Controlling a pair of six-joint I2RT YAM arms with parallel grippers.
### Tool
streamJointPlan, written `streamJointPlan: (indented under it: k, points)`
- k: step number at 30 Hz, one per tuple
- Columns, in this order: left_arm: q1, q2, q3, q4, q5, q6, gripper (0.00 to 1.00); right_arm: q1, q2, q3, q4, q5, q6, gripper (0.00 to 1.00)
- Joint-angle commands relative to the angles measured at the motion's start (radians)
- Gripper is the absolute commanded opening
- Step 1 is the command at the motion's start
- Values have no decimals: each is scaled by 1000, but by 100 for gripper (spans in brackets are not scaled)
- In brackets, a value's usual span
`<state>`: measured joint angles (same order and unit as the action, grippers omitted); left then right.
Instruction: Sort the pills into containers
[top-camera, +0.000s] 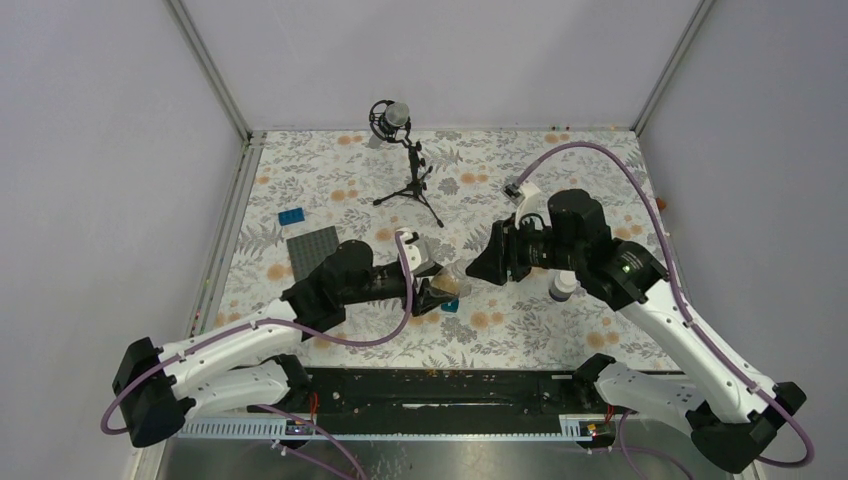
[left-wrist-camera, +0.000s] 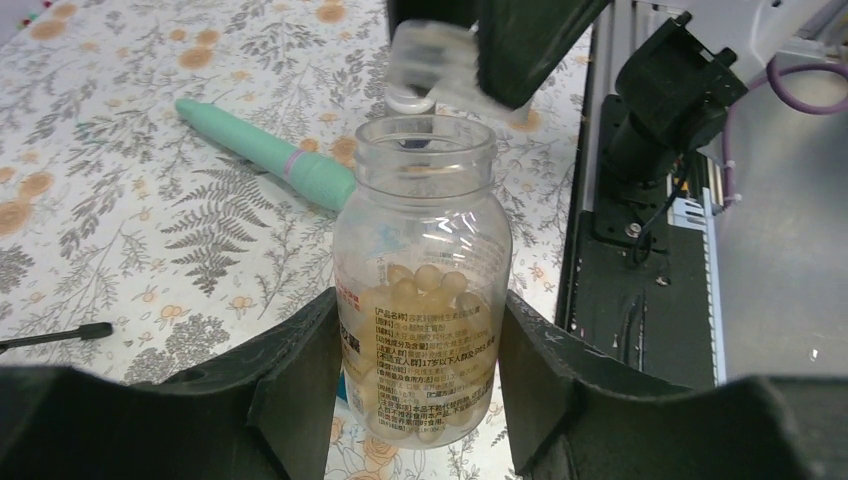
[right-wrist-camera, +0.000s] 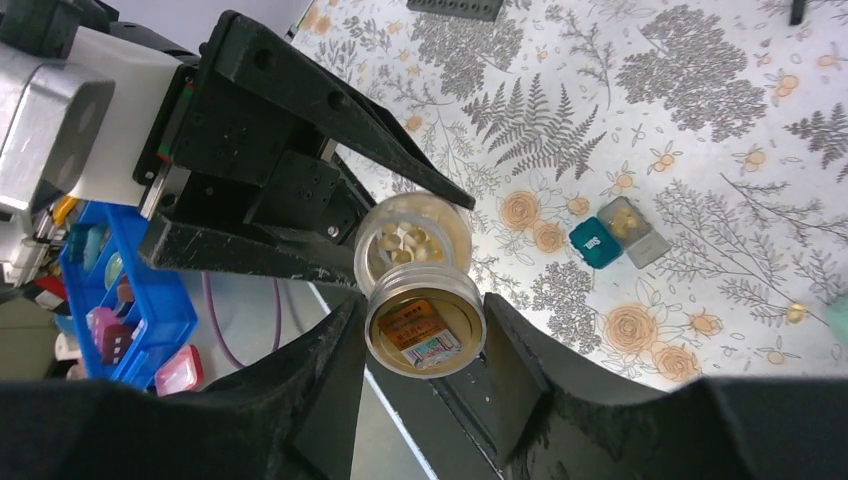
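Progress, judged from above: early. Holds a small clear jar (top-camera: 449, 279) in the left gripper (top-camera: 441, 290), with the right gripper (top-camera: 478, 267) just beyond those fingertips, close to the jar's mouth. Teal box (top-camera: 451, 305) on the tablecloth (top-camera: 330, 180) just below the left fingers. No pills discernible from this height.

Left wrist view: jar upright between both left fingers, pinched at the lower body, mouth uncovered. Pills (left-wrist-camera: 425, 290) heaped in the lower half, pale amber, many. Right gripper straight ahead over the mouth, carrying something clear and blurred, probably the lid. Mint-green handle-like object lying ahead and to the left of the fingers, well apart from the jar.

Right wrist view: right fingers clamped on a round clear lid (right-wrist-camera: 425, 325), with a label visible through it. Jar mouth directly past the fingertips, near the lid but apart from it. Teal box and grey box (right-wrist-camera: 630, 225) touching side by side, farther out to the right of the fingers. Teal one shut, grey one open with a few pale pellets seemingly inside.

Done so far, apparently: cap off, jar open, perhaps one small box served. Leaves most of the task open, by the look of it: setting the lid aside, tipping pills out, filling the teal box.
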<state>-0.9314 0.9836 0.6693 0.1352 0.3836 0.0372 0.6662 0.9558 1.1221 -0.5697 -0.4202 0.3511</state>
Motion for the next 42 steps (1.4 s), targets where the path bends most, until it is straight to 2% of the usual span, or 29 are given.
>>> streamJointPlan:
  k: [1,14,24,33,36,39,42]
  points:
    - [3,13,62,3,100,23,0,5,47,53,7,-99,-23,36]
    - [3,73,147,-111,154,70,0,7,103,68,-57,-147,-71,36]
    - [3,165,313,-353,221,198,0,14,151,94,-161,-166,-150,36]
    - [3,185,349,-341,229,207,0,38,192,68,-141,-145,-138,36]
    - [4,175,337,-310,217,206,0,49,199,43,-101,-122,-101,36]
    - [4,158,299,-240,187,183,0,54,197,9,-34,-54,21,36]
    - [3,138,246,-172,152,152,0,54,182,-17,8,78,167,36]
